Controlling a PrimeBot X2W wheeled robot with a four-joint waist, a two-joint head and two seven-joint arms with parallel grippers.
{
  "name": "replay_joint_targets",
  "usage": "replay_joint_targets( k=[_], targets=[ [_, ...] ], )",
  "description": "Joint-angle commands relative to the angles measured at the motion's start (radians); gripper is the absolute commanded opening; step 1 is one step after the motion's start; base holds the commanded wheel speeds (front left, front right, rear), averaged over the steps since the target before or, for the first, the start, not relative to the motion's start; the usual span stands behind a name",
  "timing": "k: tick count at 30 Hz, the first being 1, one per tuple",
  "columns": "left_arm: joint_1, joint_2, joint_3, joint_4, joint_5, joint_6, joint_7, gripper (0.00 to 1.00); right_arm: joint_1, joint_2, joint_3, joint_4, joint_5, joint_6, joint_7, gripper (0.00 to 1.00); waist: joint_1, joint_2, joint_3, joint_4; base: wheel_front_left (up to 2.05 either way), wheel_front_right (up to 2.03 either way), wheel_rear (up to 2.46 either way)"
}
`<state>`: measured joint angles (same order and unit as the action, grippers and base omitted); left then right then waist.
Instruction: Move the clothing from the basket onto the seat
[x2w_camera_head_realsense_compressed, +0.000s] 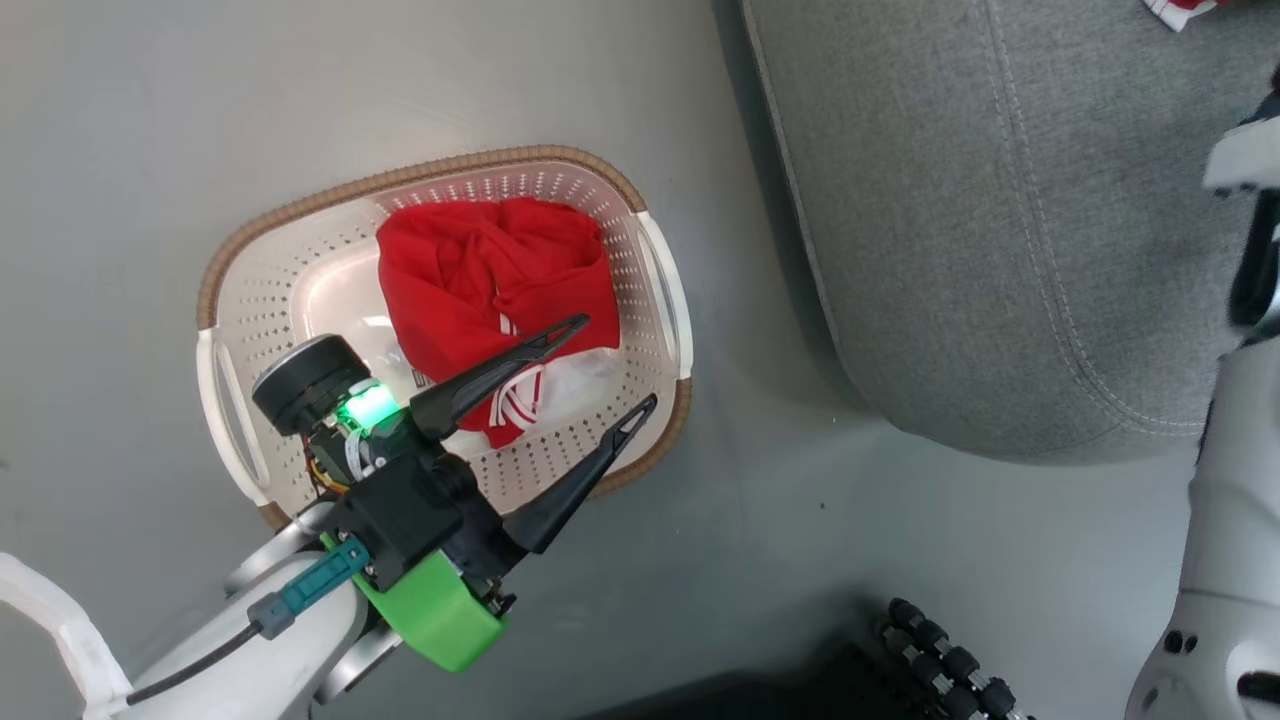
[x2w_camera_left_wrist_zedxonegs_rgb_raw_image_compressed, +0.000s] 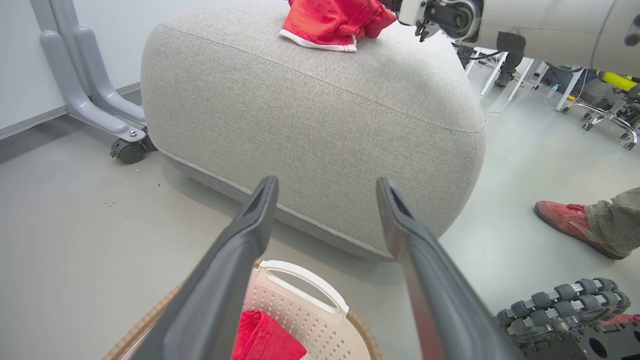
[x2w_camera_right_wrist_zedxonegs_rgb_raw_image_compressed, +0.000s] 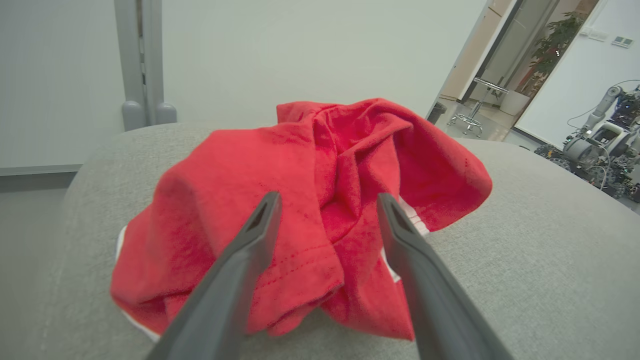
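On the floor stands the basket (x2w_camera_head_realsense_compressed: 300, 250), with the seat (x2w_camera_head_realsense_compressed: 1000, 250) just beside it on the robot's right. A red garment (x2w_camera_head_realsense_compressed: 480, 270) lies crumpled in the basket's right half, its white panel and striped trim showing at the nearer edge. The left gripper (x2w_camera_head_realsense_compressed: 618, 360) hangs over it with fingers spread wide and nothing between them. A second red garment (x2w_camera_right_wrist_zedxonegs_rgb_raw_image_compressed: 300, 165) sits bunched on top of the seat. The right gripper (x2w_camera_right_wrist_zedxonegs_rgb_raw_image_compressed: 327, 196) points at it, fingers apart and not pinching the cloth; whether the tips touch it I cannot tell. Judgement: the fabric is soft, light and limp, neither fragile nor slippery. It will likely drape and trail when lifted, and a hanging end may catch on the basket's rim. The best hold looks to be a raised fold near the middle of the heap, taking several layers at once. A loose hem would let the rest drag.
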<state>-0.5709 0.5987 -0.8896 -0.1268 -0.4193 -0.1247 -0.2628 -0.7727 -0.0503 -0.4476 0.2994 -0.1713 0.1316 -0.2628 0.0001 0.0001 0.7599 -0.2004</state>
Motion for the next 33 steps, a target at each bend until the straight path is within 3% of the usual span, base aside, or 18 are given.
replay_joint_targets(
  k=[1,9,15,21,27,33],
  targets=[
    [0.034,-0.024,0.021,0.016,-0.012,0.008,-0.002,1.0,0.057,0.0,0.047,-0.034,0.021,-0.002,-0.003,1.0,-0.0001,-0.0001,-0.108,-0.001,0.0,0.0,0.0],
    [0.188,-0.184,0.228,0.105,-0.05,0.017,-0.001,1.0,0.324,-0.001,0.28,-0.186,0.112,-0.002,-0.003,1.0,-0.0001,-0.0001,-0.315,0.056,0.0,0.0,0.0],
    [0.323,-0.308,0.419,0.182,-0.045,0.003,-0.002,1.0,0.461,-0.002,0.413,-0.205,0.203,-0.002,-0.003,1.0,-0.0001,-0.0001,-0.468,0.116,0.0,0.0,0.0],
    [0.475,-0.428,0.645,0.228,0.041,0.001,-0.002,1.0,0.566,-0.003,0.517,-0.199,0.284,-0.001,-0.003,1.0,-0.0001,-0.0001,-0.608,0.169,0.0,0.0,0.0],
    [0.61,-0.509,0.823,0.201,0.138,-0.004,-0.002,1.0,0.648,-0.002,0.593,-0.206,0.269,-0.001,-0.003,1.0,-0.0001,-0.0001,-0.698,0.195,0.0,0.0,0.0],
    [0.695,-0.538,0.88,0.126,0.152,-0.007,-0.002,1.0,0.74,-0.002,0.592,-0.226,0.248,-0.002,-0.003,1.0,-0.0001,-0.0001,-0.746,0.215,0.0,0.0,0.0]
  ],
)
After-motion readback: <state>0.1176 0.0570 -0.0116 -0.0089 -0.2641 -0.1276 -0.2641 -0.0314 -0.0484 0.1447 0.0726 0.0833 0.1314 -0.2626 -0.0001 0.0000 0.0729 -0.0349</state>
